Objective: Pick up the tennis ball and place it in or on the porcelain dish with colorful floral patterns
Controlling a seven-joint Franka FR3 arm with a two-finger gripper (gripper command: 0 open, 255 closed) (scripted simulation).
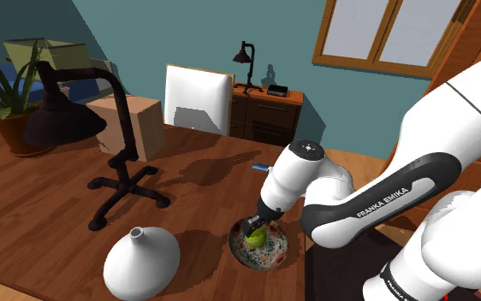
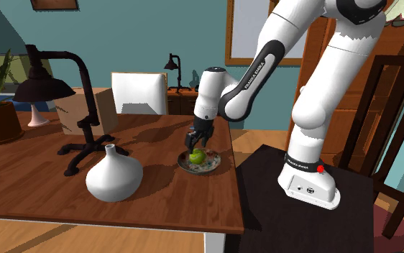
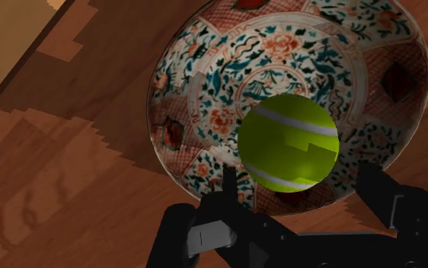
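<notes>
While the all-black two-finger pincer (image 3: 298,173) hangs low over a brown wooden table (image 1: 187,171), a yellow-green tennis ball with white seams (image 3: 289,145) sits just beyond its fingertips, inside a round, shallow dish painted with red, teal and white floral panels (image 3: 228,53).

In the wrist view the two fingers stand apart, one to each side of the ball. One finger is close to the ball's edge and the other shows a clear gap, so the pincer is released and grips nothing.

In the shoulder view the pincer (image 1: 256,226) points straight down at the dish (image 1: 275,255), with the ball (image 1: 256,240) directly under it. The second exterior view agrees: the ball (image 2: 198,156) lies on the dish (image 2: 211,167), right below the pincer (image 2: 197,141). It sits off the dish's centre, towards the rim nearest the pincer's fingers.

Judged from this, the placing step looks all but finished: the ball appears to rest on the dish under its own weight.

The next move calls for a straight lift away from the dish, with the fingers kept spread so neither one nudges the ball. A sideways brush could roll the ball over the low rim.
</notes>
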